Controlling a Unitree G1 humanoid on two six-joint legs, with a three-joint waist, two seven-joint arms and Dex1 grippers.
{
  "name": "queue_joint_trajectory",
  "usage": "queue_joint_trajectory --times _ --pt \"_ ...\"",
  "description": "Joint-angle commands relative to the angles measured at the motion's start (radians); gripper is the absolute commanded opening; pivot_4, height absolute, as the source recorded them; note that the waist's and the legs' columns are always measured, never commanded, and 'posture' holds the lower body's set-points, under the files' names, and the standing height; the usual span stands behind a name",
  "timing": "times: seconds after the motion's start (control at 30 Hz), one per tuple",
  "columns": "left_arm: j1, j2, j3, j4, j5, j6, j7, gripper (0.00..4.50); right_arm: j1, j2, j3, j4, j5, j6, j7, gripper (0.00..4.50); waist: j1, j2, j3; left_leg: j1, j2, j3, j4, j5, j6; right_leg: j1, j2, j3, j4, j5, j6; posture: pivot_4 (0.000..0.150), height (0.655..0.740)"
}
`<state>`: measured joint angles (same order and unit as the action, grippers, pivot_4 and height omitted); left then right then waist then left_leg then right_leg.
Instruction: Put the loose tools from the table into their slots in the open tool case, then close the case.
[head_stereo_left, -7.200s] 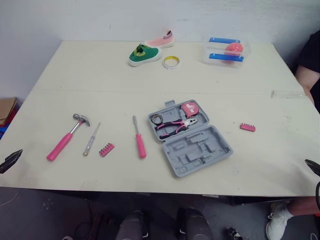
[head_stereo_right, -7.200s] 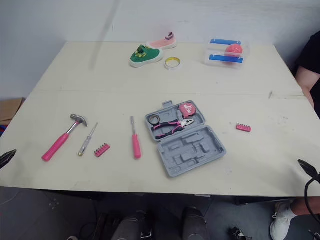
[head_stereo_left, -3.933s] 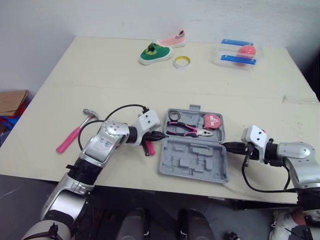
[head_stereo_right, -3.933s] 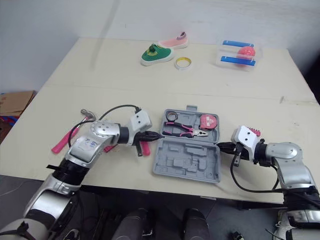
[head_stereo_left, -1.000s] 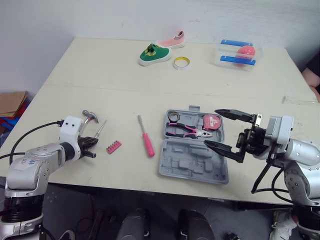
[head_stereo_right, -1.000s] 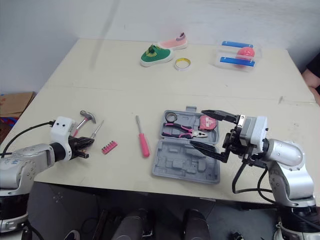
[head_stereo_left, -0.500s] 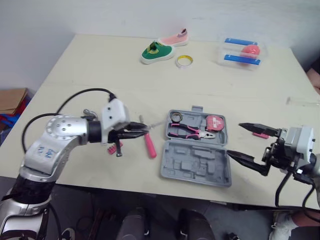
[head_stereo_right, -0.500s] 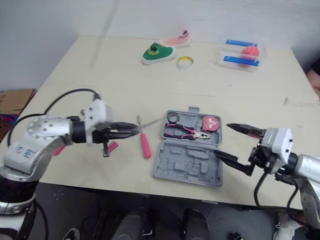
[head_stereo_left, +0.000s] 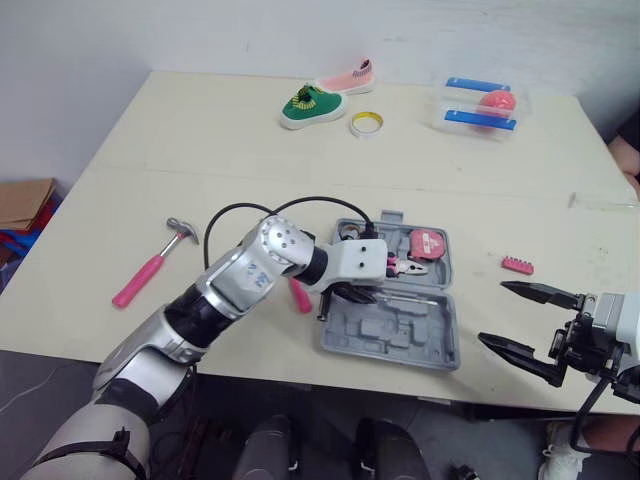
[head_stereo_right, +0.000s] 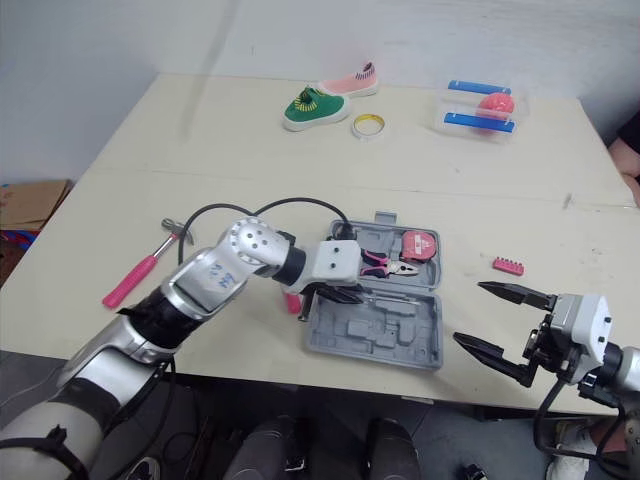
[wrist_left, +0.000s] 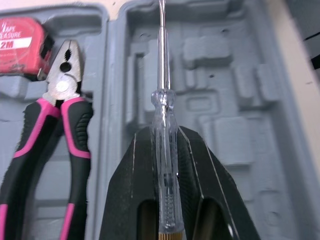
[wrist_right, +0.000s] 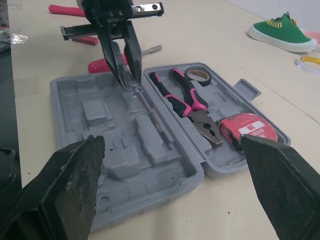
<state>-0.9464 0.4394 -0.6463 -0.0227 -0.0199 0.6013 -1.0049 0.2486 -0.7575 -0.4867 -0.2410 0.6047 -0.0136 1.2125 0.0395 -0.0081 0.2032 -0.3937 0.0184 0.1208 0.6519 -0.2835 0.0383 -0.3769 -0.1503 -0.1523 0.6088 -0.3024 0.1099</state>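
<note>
Left pincer (wrist_left: 165, 134) clamped on clear screwdriver (wrist_left: 162, 100), over case (head_stereo_left: 400, 335); right pincer (head_stereo_left: 495, 312) wide, beside case; hammer (head_stereo_left: 150, 272) on counter (head_stereo_left: 200, 130).

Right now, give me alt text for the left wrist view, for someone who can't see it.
The left gripper is shut on a clear-handled screwdriver, its metal shaft pointing out over the moulded slots of the open grey tool case. Beside it in the case lie pink-and-black pliers and a red tape measure.
</note>
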Motion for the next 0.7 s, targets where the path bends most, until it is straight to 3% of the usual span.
queue_joint_trajectory --times 0.03,0.7 --pt "-0.014 -0.012 -0.012 -0.001 0.064 -0.005 0.014 0.02 0.023 0.007 -0.038 -0.047 0.022 -0.018 -0.001 4.5 -0.002 0.0 0.0 0.0 0.0 0.0 0.0 0.0 0.0 0.0 0.0 0.0 0.0 0.0 0.0 0.15 0.74" --pt "0.002 -0.048 -0.036 0.033 0.206 -0.031 0.002 0.02 0.045 0.027 -0.017 -0.075 0.02 -0.035 -0.021 4.5 0.004 0.0 0.0 -0.001 0.0 -0.001 0.005 -0.001 0.002 0.0 -0.002 0.007 0.003 0.0 -0.001 0.15 0.74"
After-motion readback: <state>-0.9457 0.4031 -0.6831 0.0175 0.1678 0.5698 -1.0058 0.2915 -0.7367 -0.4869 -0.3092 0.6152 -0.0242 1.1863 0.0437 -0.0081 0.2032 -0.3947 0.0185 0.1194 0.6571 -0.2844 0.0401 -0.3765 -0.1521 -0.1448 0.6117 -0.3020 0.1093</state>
